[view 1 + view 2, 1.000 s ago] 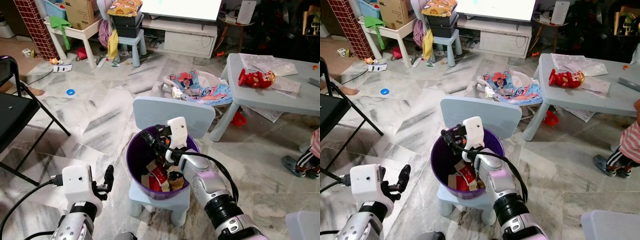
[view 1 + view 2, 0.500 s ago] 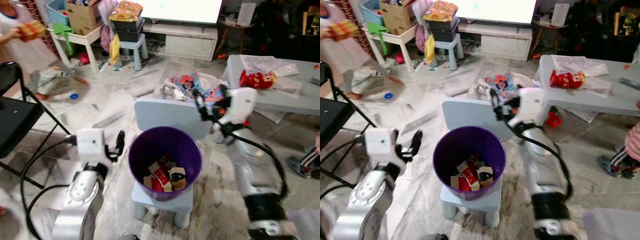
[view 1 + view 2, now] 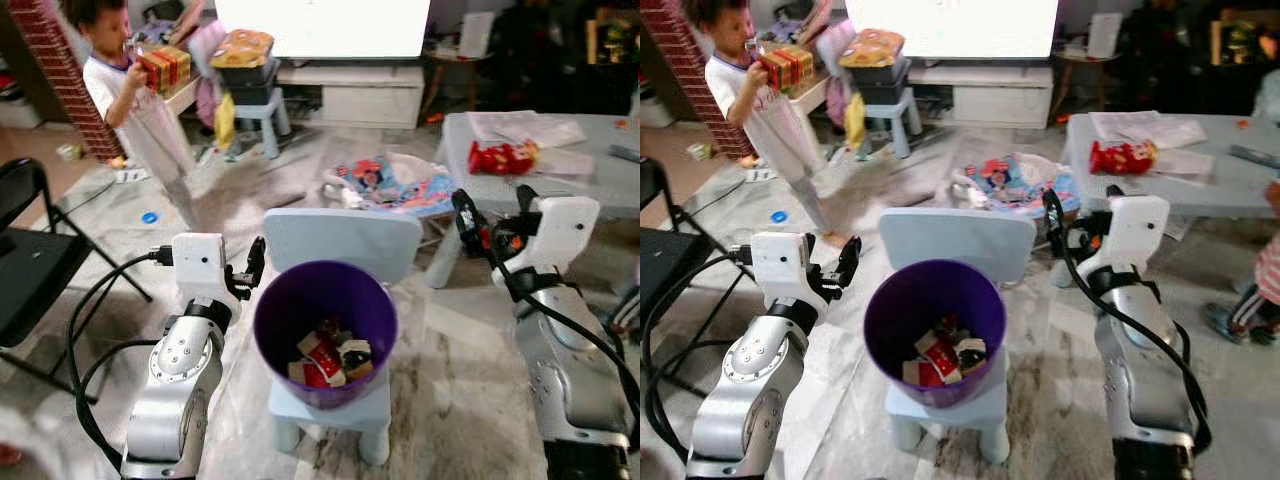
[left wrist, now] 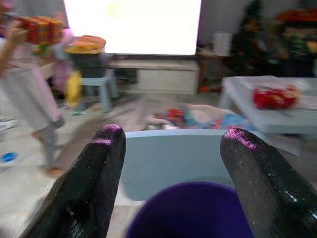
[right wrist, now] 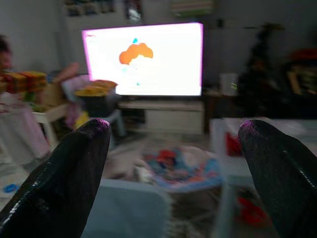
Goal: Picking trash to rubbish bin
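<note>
A purple rubbish bin (image 3: 325,320) stands on the seat of a small pale blue chair (image 3: 340,240). Crumpled trash (image 3: 328,358), red and white wrappers among it, lies at the bin's bottom. My left gripper (image 3: 252,268) hovers just outside the bin's left rim, open and empty; its wrist view looks over the bin (image 4: 193,210) and the chair back (image 4: 168,158). Raised to the right of the chair back, my right gripper (image 3: 490,205) is open with nothing between its fingers (image 5: 59,168).
A person (image 3: 135,110) holding a colourful box stands at the back left. A grey table (image 3: 560,185) with a red toy figure is at the right. A black folding chair (image 3: 30,270) is at the left. Colourful cloth (image 3: 395,180) lies behind the chair.
My right gripper has come up out of the bin and swung to the right. The left arm has risen beside the bin. A person has walked in at the back left.
</note>
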Controlling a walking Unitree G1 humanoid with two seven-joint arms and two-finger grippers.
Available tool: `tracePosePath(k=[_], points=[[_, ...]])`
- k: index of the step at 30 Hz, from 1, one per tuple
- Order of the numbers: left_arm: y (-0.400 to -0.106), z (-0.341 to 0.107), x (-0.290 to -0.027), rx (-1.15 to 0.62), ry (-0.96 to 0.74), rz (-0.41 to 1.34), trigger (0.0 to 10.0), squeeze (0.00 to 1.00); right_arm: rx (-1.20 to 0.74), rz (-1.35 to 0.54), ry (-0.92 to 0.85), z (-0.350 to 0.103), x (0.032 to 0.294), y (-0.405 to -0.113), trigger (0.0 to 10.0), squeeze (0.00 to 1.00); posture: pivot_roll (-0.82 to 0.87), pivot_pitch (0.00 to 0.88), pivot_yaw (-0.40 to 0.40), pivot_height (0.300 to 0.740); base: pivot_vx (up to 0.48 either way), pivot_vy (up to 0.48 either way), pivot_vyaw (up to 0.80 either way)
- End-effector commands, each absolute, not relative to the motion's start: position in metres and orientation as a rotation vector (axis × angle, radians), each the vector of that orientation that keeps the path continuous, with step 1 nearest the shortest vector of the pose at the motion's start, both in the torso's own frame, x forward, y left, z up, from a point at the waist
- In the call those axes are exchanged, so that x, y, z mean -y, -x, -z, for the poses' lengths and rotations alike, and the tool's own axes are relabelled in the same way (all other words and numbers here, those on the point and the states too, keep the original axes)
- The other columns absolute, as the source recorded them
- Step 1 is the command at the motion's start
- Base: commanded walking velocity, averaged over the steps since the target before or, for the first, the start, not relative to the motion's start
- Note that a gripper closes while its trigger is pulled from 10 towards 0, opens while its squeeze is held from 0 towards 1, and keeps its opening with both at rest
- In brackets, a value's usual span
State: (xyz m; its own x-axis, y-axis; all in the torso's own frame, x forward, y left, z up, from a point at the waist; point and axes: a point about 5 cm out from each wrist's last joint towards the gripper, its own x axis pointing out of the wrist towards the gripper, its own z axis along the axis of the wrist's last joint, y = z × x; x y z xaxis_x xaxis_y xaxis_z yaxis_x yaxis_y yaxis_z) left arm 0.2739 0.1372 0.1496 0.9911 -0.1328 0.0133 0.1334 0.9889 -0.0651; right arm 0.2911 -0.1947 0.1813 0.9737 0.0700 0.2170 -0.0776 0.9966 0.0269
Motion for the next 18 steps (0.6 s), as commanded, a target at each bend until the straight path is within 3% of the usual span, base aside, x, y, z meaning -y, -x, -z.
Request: tracePosePath(k=[1, 5, 7, 9, 11, 12, 13, 15, 17, 18], points=[[-0.2741, -0.1491, -0.1367, 0.010, 0.069, 0.146, 10.0, 0.00, 0.228, -0.066, -0.045, -0.1862, 0.1953, -0.2883, 10.0, 1.00, 0.02, 0.051, 0.050, 0.740, 0.000, 0.000, -0.80], [-0.2735, -0.1491, -0.1355, 0.012, 0.079, 0.149, 10.0, 0.00, 0.223, -0.070, -0.046, -0.1875, 0.1941, -0.2886, 10.0, 1.00, 0.03, 0.056, 0.046, 0.740, 0.000, 0.000, -0.80], [-0.2732, -0.1493, -0.1349, 0.014, 0.080, 0.150, 10.0, 0.00, 0.221, -0.072, -0.048, -0.1883, 0.1936, -0.2884, 10.0, 0.95, 0.03, 0.058, 0.045, 0.740, 0.000, 0.000, -0.78], [-0.2722, -0.1498, -0.1331, 0.018, 0.083, 0.159, 10.0, 0.00, 0.218, -0.079, -0.049, -0.1890, 0.1923, -0.2887, 10.0, 0.69, 0.03, 0.060, 0.040, 0.740, 0.000, 0.000, 0.00], [-0.2719, -0.1498, -0.1324, 0.019, 0.087, 0.161, 10.0, 0.00, 0.216, -0.083, -0.048, -0.1891, 0.1918, -0.2887, 10.0, 0.64, 0.03, 0.060, 0.039, 0.740, 0.000, 0.000, 0.00], [-0.2716, -0.1498, -0.1316, 0.018, 0.090, 0.164, 10.0, 0.00, 0.214, -0.085, -0.049, -0.1892, 0.1917, -0.2887, 10.0, 0.43, 0.03, 0.061, 0.036, 0.740, 0.000, 0.000, 0.00], [-0.2715, -0.1498, -0.1313, 0.018, 0.090, 0.165, 10.0, 0.00, 0.213, -0.086, -0.049, -0.1893, 0.1917, -0.2887, 10.0, 0.43, 0.03, 0.061, 0.036, 0.740, 0.000, 0.000, 0.00], [-0.2711, -0.1494, -0.1305, 0.016, 0.098, 0.164, 10.0, 0.00, 0.210, -0.088, -0.046, -0.1894, 0.1916, -0.2888, 10.0, 0.11, 0.03, 0.063, 0.033, 0.740, 0.000, 0.000, 0.00], [-0.2708, -0.1487, -0.1301, 0.013, 0.103, 0.163, 10.0, 0.00, 0.208, -0.090, -0.045, -0.1898, 0.1919, -0.2888, 10.0, 0.00, 0.02, 0.064, 0.031, 0.740, 0.000, 0.000, 0.00], [-0.2708, -0.1484, -0.1300, 0.011, 0.106, 0.162, 10.0, 0.00, 0.207, -0.090, -0.045, -0.1901, 0.1920, -0.2888, 10.0, 0.00, 0.02, 0.065, 0.030, 0.740, 0.000, 0.000, 0.00]])
